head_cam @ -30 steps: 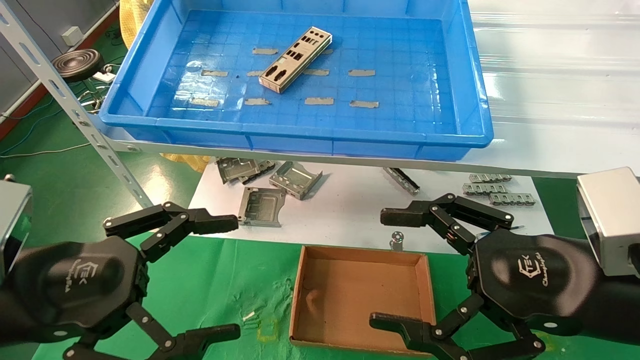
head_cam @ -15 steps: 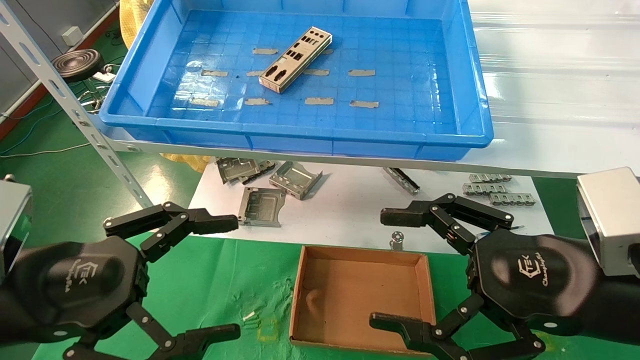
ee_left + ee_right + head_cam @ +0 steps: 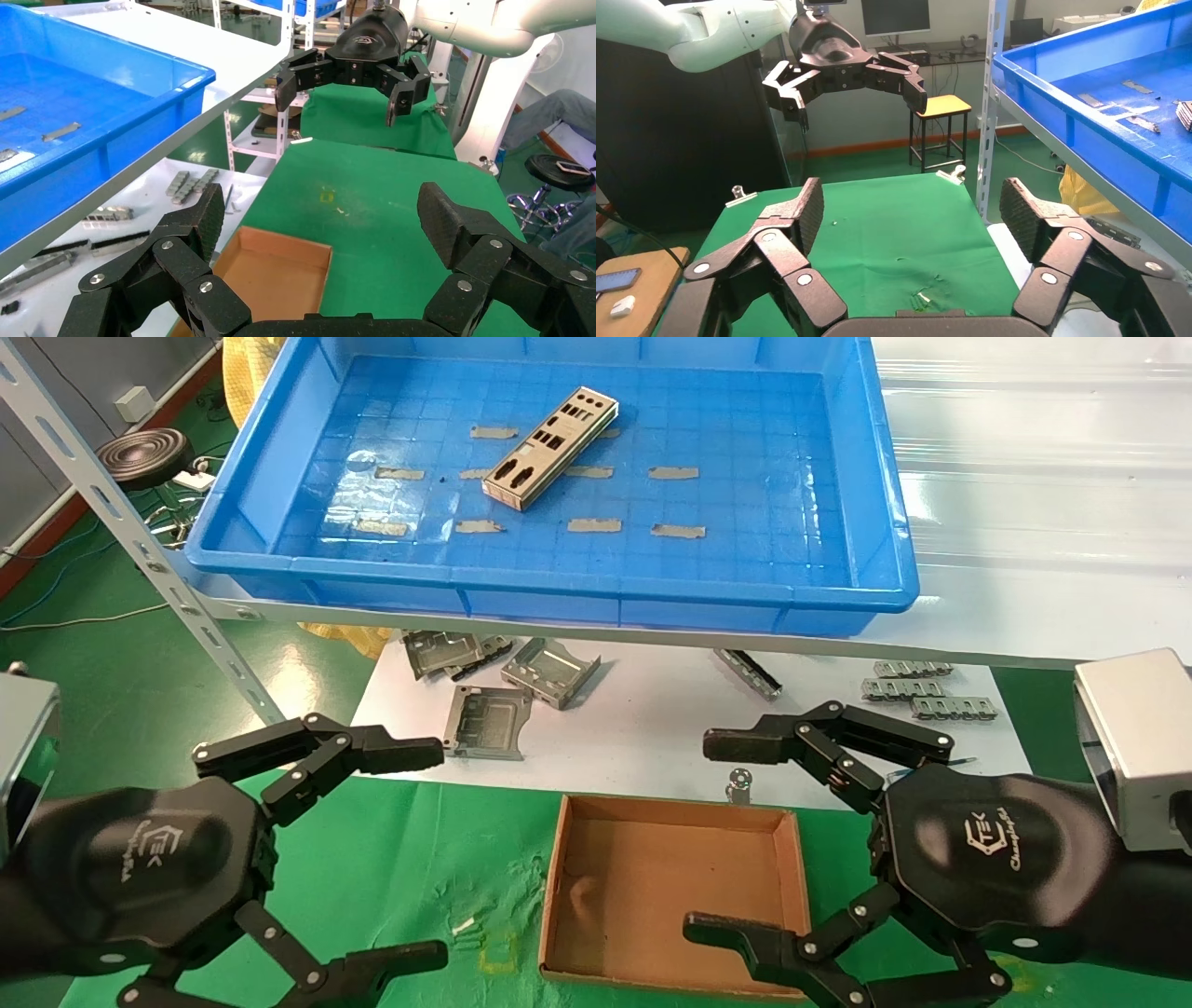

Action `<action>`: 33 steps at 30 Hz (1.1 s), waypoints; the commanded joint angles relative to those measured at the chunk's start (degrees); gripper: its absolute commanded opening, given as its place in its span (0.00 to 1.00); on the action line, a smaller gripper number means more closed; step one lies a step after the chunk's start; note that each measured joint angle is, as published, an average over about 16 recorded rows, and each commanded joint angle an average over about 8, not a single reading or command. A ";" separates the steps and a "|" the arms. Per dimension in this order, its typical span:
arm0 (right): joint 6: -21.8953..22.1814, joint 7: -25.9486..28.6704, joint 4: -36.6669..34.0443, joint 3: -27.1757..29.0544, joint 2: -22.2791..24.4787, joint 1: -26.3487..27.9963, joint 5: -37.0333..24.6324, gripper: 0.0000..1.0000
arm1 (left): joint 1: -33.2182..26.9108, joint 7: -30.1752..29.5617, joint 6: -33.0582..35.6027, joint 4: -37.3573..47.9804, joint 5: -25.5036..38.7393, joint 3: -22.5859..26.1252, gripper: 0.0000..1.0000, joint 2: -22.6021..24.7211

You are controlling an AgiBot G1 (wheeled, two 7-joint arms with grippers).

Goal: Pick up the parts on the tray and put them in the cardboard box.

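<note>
Nearest, the left gripper (image 3: 424, 850) and right gripper (image 3: 722, 836) hang with fingers spread wide, holding nothing, the right one's lower finger over the near right corner of the cardboard box (image 3: 652, 887). Farther off, one part (image 3: 551, 447) lies diagonally in the tray (image 3: 559, 589), well clear of its walls.

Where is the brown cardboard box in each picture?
Head view: the cardboard box sits low in the middle, on the green cloth between the two open grippers.
Left wrist view: the box shows low down, between the left gripper's fingers.
Right wrist view: not in it.
Shared landmark: the blue tray.
</note>
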 commanded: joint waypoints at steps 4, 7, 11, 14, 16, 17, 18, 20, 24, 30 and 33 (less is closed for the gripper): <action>0.00 0.00 0.00 0.00 0.00 0.00 0.00 0.00 | 0.00 0.00 0.00 0.00 0.00 0.00 1.00 0.00; 0.00 0.00 0.00 0.00 0.00 0.00 0.00 0.00 | 0.00 0.00 0.00 0.00 0.00 0.00 1.00 0.00; 0.00 0.00 0.00 0.00 0.00 0.00 0.00 0.00 | 0.00 0.00 0.00 0.00 0.00 0.00 1.00 0.00; 0.00 0.00 0.00 0.00 0.00 0.00 0.00 0.00 | 0.00 0.00 0.00 0.00 0.00 0.00 1.00 0.00; 0.00 0.00 0.00 0.00 0.00 0.00 0.00 0.00 | 0.00 0.00 0.00 0.00 0.00 0.00 1.00 0.00; 0.00 0.00 0.00 0.00 0.00 0.00 0.00 0.00 | 0.00 0.00 0.00 0.00 0.00 0.00 1.00 0.00; 0.00 0.00 0.00 0.00 0.00 0.00 0.00 0.00 | 0.00 0.00 0.00 0.00 0.00 0.00 1.00 0.00; 0.00 0.00 0.00 0.00 0.00 0.00 0.00 0.00 | 0.00 0.00 0.00 0.00 0.00 0.00 1.00 0.00; 0.00 0.00 0.00 0.00 0.00 0.00 0.00 0.00 | 0.00 0.00 0.00 0.00 0.00 0.00 1.00 0.00; 0.00 0.00 0.00 0.00 0.00 0.00 0.00 0.00 | 0.00 0.00 0.00 0.00 0.00 0.00 1.00 0.00; 0.00 0.00 0.00 0.00 0.00 0.00 0.00 0.00 | 0.00 0.00 0.00 0.00 0.00 0.00 1.00 0.00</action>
